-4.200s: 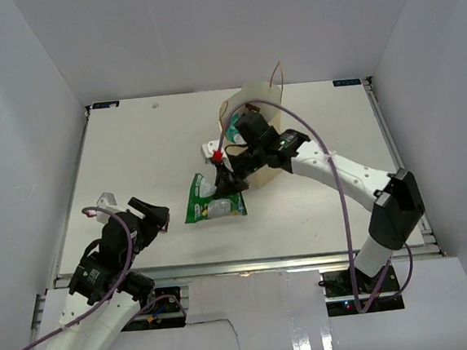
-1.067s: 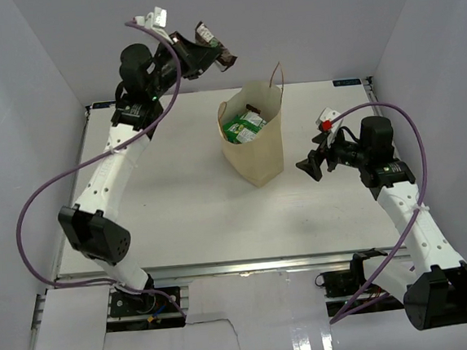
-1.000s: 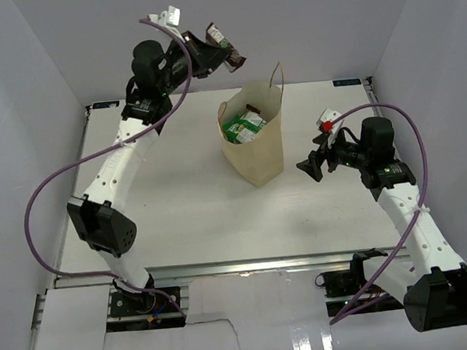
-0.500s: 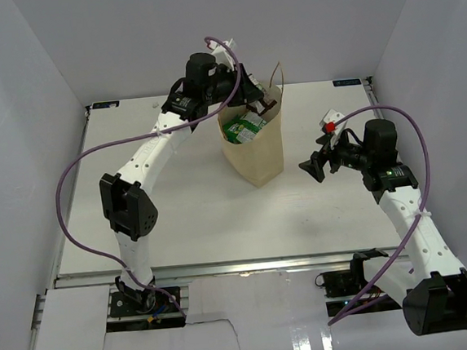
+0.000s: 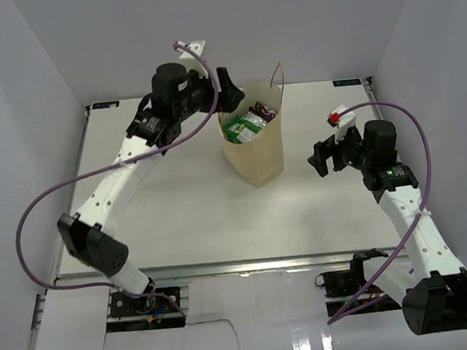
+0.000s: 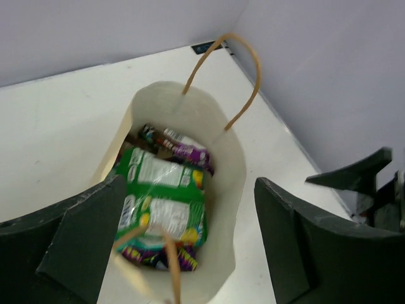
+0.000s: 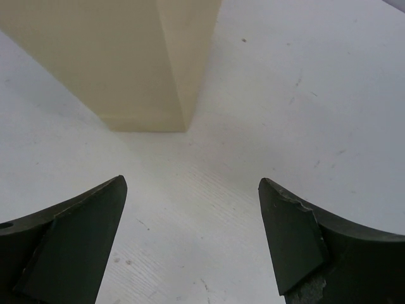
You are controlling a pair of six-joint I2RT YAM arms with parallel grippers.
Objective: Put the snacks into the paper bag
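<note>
The tan paper bag (image 5: 258,152) stands upright at the table's middle back, its mouth open. Inside lie snacks: a green packet (image 6: 163,201), a dark purple-brown wrapper (image 6: 182,148) above it and a purple pouch (image 6: 158,257) beneath. My left gripper (image 5: 225,92) hovers just left of and above the bag's mouth, open and empty; in its wrist view the left gripper (image 6: 188,183) frames the bag's opening. My right gripper (image 5: 320,156) hangs open and empty to the right of the bag, well above the table; the right wrist view shows the bag's lower corner (image 7: 145,69) ahead of the right gripper (image 7: 191,182).
White walls enclose the table (image 5: 162,198) on three sides. One looped bag handle (image 6: 224,79) sticks up at the far rim, and another handle (image 6: 166,253) crosses the near rim. A purple cable trails along each arm.
My left gripper swung in over the bag's mouth, opened and let go of the dark wrapper, which now lies in the bag; the gripper then drew back left. The right gripper moved to the right of the bag.
</note>
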